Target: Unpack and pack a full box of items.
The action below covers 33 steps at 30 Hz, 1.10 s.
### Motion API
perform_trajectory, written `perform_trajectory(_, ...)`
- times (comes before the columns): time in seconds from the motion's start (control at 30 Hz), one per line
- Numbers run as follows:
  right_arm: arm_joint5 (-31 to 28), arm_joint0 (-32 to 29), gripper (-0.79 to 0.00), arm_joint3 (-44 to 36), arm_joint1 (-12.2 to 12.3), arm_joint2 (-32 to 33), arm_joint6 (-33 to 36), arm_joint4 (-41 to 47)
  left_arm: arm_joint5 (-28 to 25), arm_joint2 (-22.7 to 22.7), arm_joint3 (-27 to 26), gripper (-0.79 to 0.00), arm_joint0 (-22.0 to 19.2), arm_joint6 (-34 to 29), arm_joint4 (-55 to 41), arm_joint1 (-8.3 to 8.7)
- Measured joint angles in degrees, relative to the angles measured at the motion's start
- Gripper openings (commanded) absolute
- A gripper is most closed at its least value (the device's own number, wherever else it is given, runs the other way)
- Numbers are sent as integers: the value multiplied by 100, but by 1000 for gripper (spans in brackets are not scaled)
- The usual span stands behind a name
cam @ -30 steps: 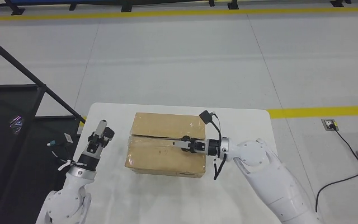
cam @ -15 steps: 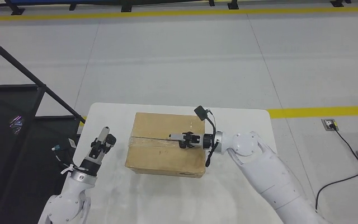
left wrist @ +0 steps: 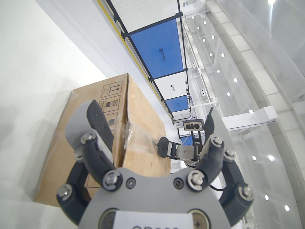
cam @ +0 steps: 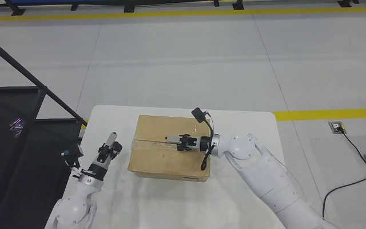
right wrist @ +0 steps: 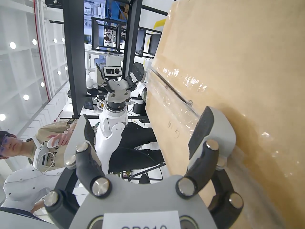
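A closed cardboard box [cam: 166, 157] stands mid-table, its top seam unsealed, with clear tape [right wrist: 171, 89] along it. My right gripper [cam: 173, 139] lies low over the box top at the seam. It is open, and in the right wrist view [right wrist: 145, 132] one finger pad [right wrist: 202, 129] rests against the cardboard [right wrist: 238, 60] beside the tape. My left gripper [cam: 110, 147] hovers off the box's left side, open and holding nothing. In the left wrist view [left wrist: 152, 122] it faces the box's printed side [left wrist: 95, 101], with the right gripper [left wrist: 164, 149] on the box top beyond.
The white table [cam: 246, 123] has bare surface on both sides of the box and in front of it. A black metal frame [cam: 28, 86] stands off the table's left edge.
My right gripper has slid leftward along the box's top seam. My left gripper has dropped a little lower and nearer the box's left side.
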Motion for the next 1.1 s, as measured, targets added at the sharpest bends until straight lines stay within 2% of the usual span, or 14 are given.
perform_trajectory(0.33,-114,295,0,451,-301,-415,-292,137,29,251,452,0,-215,-111,69,-28)
perform_trajectory(1.1,-503,959,0,1695,-1153,-1136,-488,717,-66,601,479,0,-286,-263,89,-78)
